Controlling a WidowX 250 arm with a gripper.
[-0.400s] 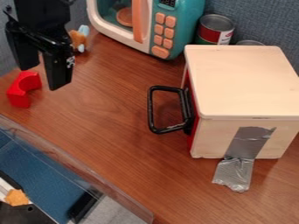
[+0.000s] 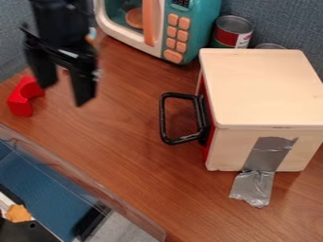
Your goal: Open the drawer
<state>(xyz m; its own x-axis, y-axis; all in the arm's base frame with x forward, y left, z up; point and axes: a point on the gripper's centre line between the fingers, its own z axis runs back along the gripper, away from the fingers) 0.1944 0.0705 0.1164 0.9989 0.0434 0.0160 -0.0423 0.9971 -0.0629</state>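
Teal toy microwave, red-labelled can behind wooden drawer box, red block, claw spread wide, empty

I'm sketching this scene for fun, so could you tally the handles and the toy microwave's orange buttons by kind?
Black drawer handle: 1
Orange door handle: 1
Small orange buttons: 6
Wide orange button: 1
Total: 9

The black gripper hangs, fingers apart, over the left end of the table. A red block lies near the left corner. Toward the back edge stand a toy microwave and a can; toward the right, a wooden box with a black handle.
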